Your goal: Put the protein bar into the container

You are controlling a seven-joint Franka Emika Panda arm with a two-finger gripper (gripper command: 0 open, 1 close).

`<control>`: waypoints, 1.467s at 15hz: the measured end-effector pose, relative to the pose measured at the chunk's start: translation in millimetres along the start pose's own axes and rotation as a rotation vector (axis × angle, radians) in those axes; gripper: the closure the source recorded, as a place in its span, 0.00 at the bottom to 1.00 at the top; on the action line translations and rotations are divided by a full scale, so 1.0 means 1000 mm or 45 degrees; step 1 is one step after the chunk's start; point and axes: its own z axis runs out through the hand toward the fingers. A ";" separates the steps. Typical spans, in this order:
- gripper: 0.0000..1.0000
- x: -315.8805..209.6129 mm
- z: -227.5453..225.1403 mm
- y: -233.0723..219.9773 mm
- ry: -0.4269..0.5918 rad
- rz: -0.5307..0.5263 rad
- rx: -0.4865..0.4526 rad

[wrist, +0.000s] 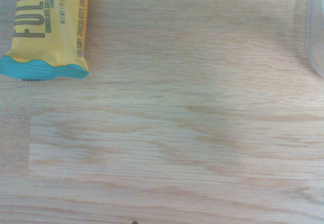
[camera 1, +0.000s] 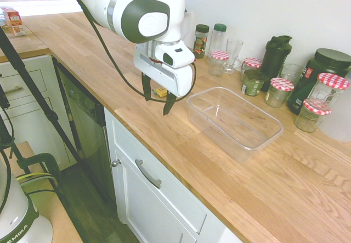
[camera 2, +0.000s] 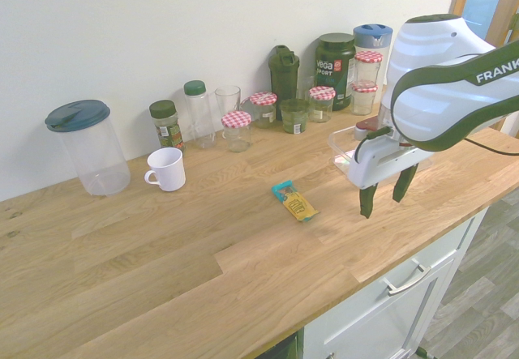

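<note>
The protein bar, yellow with a teal-blue end, lies flat on the wooden counter; a bit of it shows between the fingers, and the wrist view has its teal end. My gripper hangs open and empty above the counter, between the bar and the container, closer to the counter's front edge than the bar. The container, a clear rectangular tub, stands empty just beyond the gripper. In the second exterior view the arm hides most of the container.
Along the wall stand red-checked-lid jars, a dark shaker bottle, a dark supplement tub, spice jars and a glass. A white mug and a lidded clear pitcher sit further along.
</note>
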 end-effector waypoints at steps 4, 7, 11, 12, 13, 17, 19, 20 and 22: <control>0.00 -0.002 -0.008 -0.009 0.044 0.004 -0.016; 0.00 -0.022 -0.026 -0.041 0.099 -0.018 -0.014; 0.00 -0.027 -0.024 -0.076 0.105 0.024 -0.007; 0.00 -0.024 -0.019 -0.085 0.100 0.033 -0.009; 0.00 -0.021 -0.014 -0.095 0.098 0.039 -0.010; 0.00 -0.020 -0.008 -0.128 0.102 0.052 -0.003; 0.00 -0.018 -0.005 -0.138 0.106 0.056 -0.005; 0.00 -0.017 -0.003 -0.143 0.104 0.054 -0.005; 0.00 -0.013 -0.001 -0.151 0.109 0.052 -0.007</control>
